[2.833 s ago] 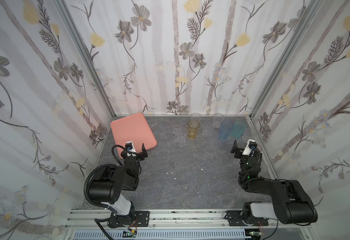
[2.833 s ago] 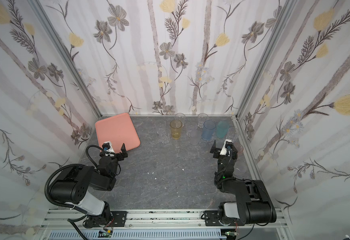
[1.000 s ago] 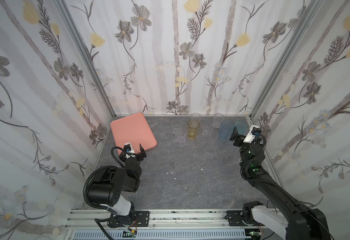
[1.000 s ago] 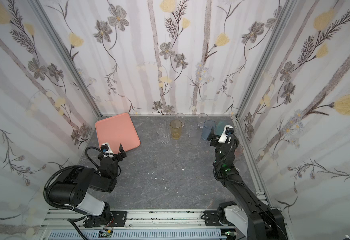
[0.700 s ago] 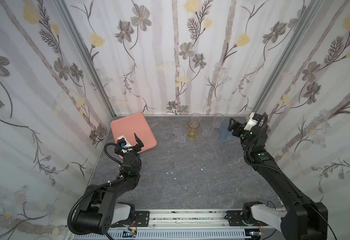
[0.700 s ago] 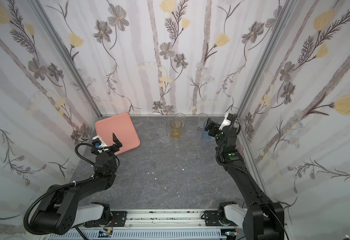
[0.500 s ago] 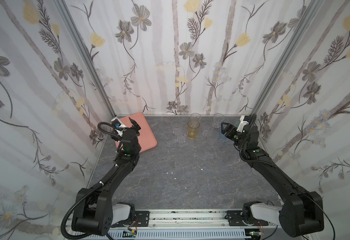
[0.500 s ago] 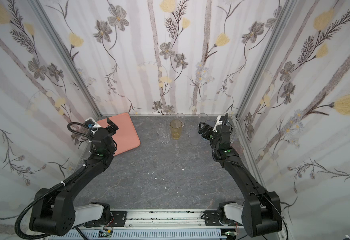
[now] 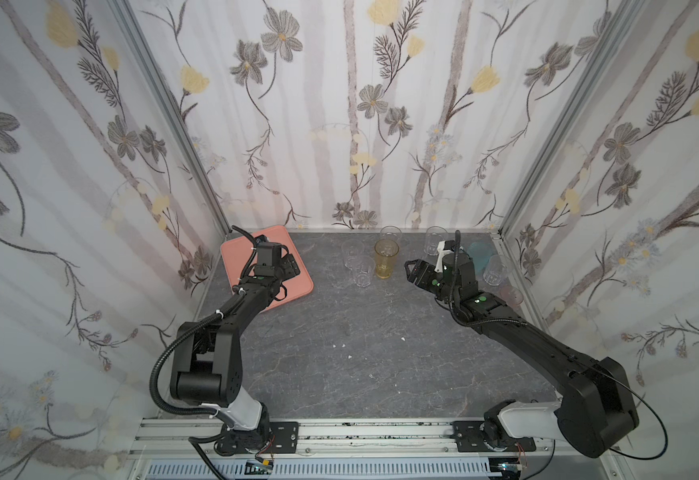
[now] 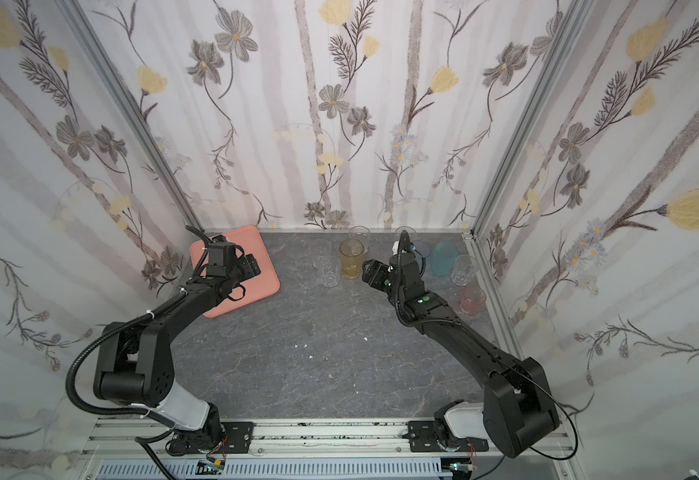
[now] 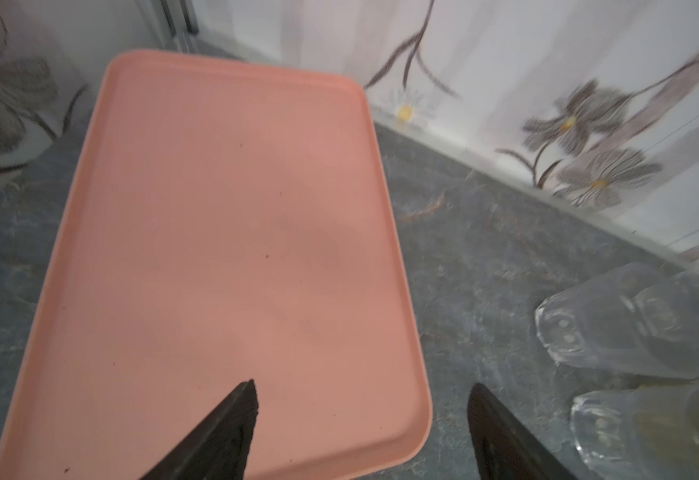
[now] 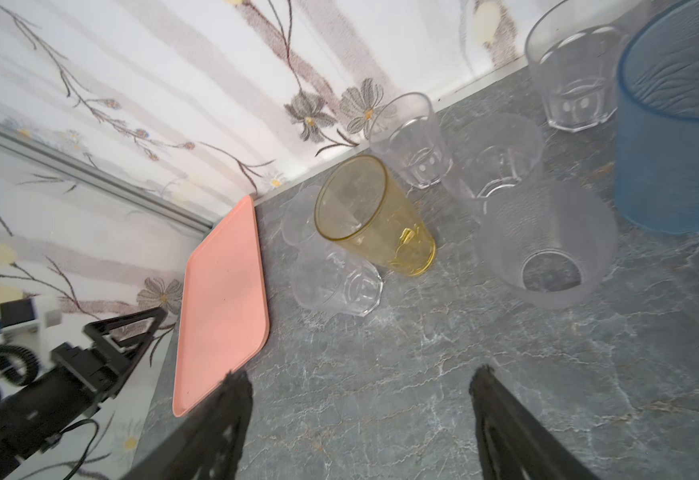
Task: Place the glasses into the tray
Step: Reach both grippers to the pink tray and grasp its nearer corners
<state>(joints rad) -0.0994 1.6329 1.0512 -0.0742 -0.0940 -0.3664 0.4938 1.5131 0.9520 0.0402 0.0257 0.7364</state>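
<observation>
While the salmon-pink tray [image 11: 223, 208] of smooth plastic, with rounded corners and a low rim, lies in the far left corner of the grey marbled table [image 9: 360, 353], we see the left gripper [image 11: 362, 388] over its edge, black jaws spread and empty. The glasses [image 9: 363, 272] stand upright on the table to the tray's right, along the back wall: a tapered amber tumbler [image 12: 375, 216], a faceted clear one [image 12: 339, 282], a frosted one [image 12: 547, 249] and a wavy blue one [image 12: 680, 137]. The right gripper [image 12: 359, 374] hangs near them, jaws apart, holding nothing.
</observation>
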